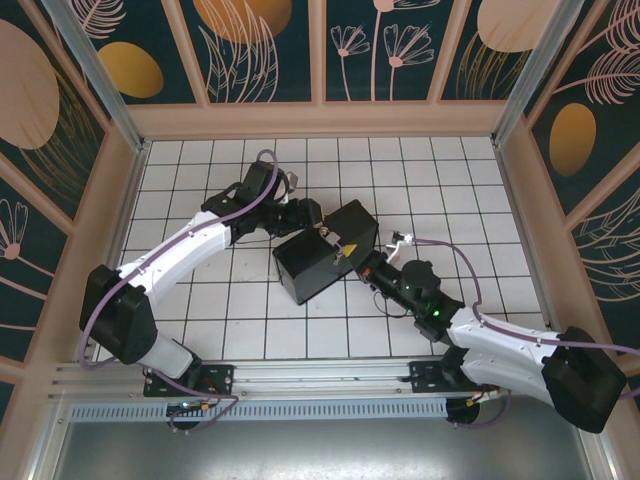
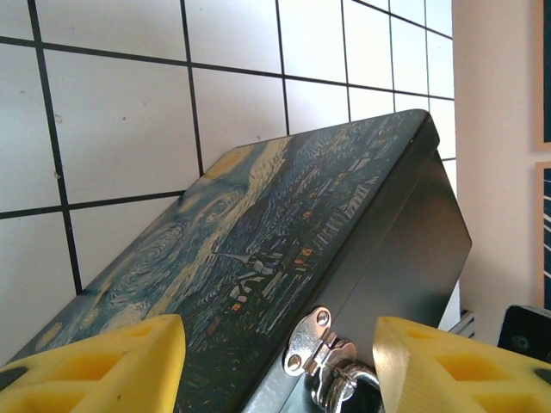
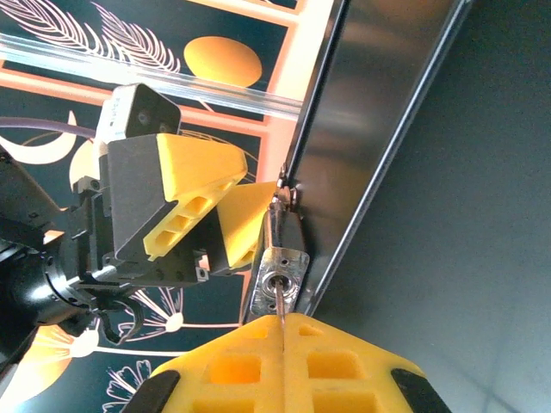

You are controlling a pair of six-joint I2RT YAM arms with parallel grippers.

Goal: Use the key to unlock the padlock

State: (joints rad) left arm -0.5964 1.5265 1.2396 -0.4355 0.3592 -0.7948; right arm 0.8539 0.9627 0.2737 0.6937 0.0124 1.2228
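Observation:
The black box (image 1: 310,268) with the Starry Night lid (image 2: 258,249) lies at the middle of the grid table. The silver padlock (image 3: 280,258) hangs from the box's hasp (image 2: 312,340); its shackle (image 2: 344,387) shows at the bottom of the left wrist view. My right gripper (image 3: 282,323) is shut on the key (image 3: 281,303), whose thin blade sits in the keyhole on the padlock's underside. My left gripper (image 2: 280,370) is open, its yellow fingers (image 2: 112,366) astride the lid's edge and the hasp. One finger (image 3: 244,219) lies right beside the padlock body.
Both arms meet over the box from either side (image 1: 200,240). A purple cable (image 1: 445,245) loops over the tiles right of the box. Patterned walls (image 1: 320,50) enclose the table on three sides, and a metal rail (image 1: 320,375) runs along the near edge.

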